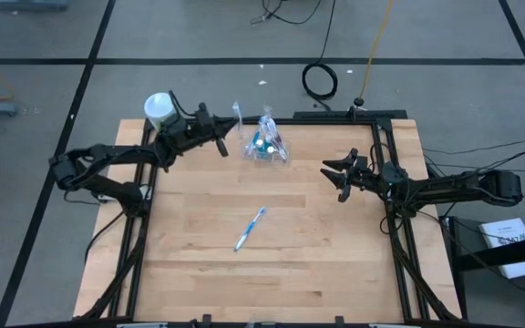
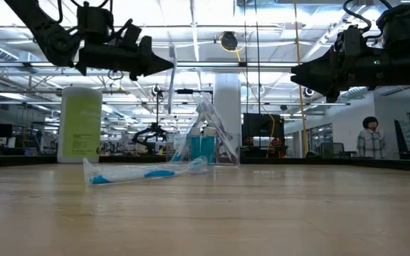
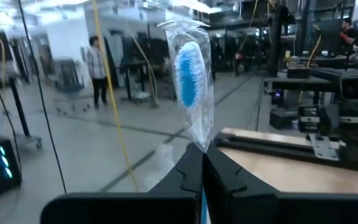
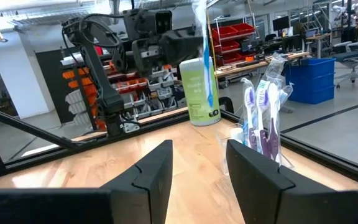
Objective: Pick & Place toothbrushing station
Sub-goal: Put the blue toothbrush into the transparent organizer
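A small clear cup (image 1: pixel 264 146) holding purple and blue toothbrushes and blue tubes stands on its base at the table's far middle; it also shows in the low view (image 2: pixel 206 146) and the right wrist view (image 4: pixel 263 121). A blue toothbrush in a clear wrapper (image 1: pixel 250 228) lies flat on the table's middle (image 2: pixel 144 172). My left gripper (image 1: pixel 226 138) is shut on another wrapped blue toothbrush (image 3: pixel 190 74), in the air just left of the cup. My right gripper (image 1: pixel 337 173) is open and empty, in the air right of the cup. My left gripper pinches the wrapped toothbrush between its two fingers (image 3: pixel 188 177), on the wrapper just below the bristle head (image 3: pixel 199 142). The fingers come level from the table's left and lie across the brush. The brush stands upright (image 2: pixel 171 78), lifted clear of the table.
A light-green bottle with a white cap (image 1: pixel 160 111) (image 2: pixel 81 124) stands at the far left corner, behind my left arm. The near half of the table (image 1: pixel 272 282) holds only the lying toothbrush. A person (image 2: pixel 369 139) stands in the room beyond.
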`<state>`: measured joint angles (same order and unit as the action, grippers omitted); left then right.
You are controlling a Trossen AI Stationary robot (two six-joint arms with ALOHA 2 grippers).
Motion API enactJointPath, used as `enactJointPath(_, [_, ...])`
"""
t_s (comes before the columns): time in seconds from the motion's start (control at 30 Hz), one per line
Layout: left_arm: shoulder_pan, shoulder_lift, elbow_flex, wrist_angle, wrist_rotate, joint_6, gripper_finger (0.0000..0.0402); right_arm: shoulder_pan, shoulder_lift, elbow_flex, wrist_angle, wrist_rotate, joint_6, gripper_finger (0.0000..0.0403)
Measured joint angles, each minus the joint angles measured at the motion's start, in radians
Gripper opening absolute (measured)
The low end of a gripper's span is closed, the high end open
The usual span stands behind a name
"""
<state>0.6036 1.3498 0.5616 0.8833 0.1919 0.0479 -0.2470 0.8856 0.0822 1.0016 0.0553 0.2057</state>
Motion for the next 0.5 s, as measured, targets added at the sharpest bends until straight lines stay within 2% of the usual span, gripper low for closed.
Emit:
enactJointPath(0.2, [0.039,0.058,0.0,0.096,0.019,-0.002,0.0001,0.0,0.0,0.0,-0.001,0.001,-0.009,0.0141])
enactJointPath(0.5, [0.066,0.251,0.0,0.273,0.02,-0.086,0.0002,0.0,0.0,0.0,-0.001,0.001,-0.008,0.0141])
